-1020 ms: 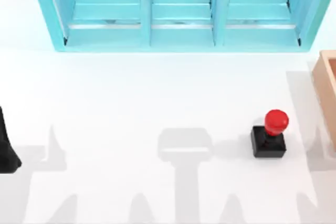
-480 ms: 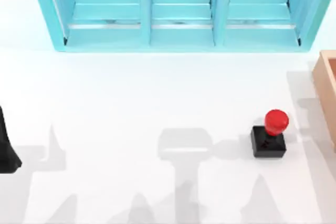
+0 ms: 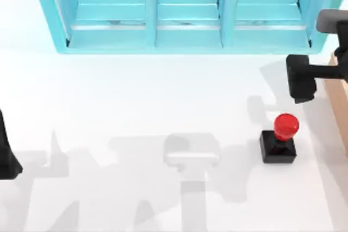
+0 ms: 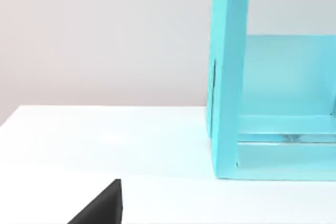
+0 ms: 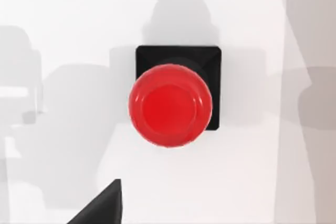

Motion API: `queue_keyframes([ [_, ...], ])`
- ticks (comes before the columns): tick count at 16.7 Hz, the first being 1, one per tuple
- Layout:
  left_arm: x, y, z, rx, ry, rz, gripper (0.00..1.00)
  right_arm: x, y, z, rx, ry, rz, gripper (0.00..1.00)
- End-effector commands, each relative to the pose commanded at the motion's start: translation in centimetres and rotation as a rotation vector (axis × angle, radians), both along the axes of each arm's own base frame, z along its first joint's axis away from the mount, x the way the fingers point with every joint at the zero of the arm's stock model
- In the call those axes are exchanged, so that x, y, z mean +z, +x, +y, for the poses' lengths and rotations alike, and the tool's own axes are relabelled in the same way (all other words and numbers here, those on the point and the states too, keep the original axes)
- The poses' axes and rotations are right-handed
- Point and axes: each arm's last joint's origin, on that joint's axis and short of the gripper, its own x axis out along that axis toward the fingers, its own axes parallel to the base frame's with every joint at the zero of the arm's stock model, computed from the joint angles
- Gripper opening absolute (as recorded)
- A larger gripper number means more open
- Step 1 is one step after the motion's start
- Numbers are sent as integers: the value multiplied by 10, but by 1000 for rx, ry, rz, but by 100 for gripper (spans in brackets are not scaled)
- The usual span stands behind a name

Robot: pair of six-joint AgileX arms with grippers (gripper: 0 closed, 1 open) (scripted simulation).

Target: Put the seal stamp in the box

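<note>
Seal stamp (image 3: 278,139) upright on white table (image 3: 136,107), red knob up, just left of the box (image 3: 340,93), not touching it. Right gripper (image 3: 302,80) near the stamp on its shelf side, at the box's left wall; claw state: cannot tell. Right wrist view straight down on the stamp (image 5: 173,98). Cyan shelf unit (image 3: 185,12) well behind the stamp. Left gripper (image 3: 6,153) parked far left of the stamp; claw state: cannot tell.

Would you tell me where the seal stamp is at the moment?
In the top view, the seal stamp stands upright on the table's right side, just left of the box.
</note>
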Motion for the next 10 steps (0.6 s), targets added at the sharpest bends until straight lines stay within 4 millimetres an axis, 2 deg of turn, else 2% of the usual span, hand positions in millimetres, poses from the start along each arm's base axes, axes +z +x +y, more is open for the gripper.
queue_keyframes([
  [5,0,0,0,0,0,0,100,-15,39,40,0,-70,197,100],
  [10,0,0,0,0,0,0,100,-18,46,49,0,-85,230,100],
])
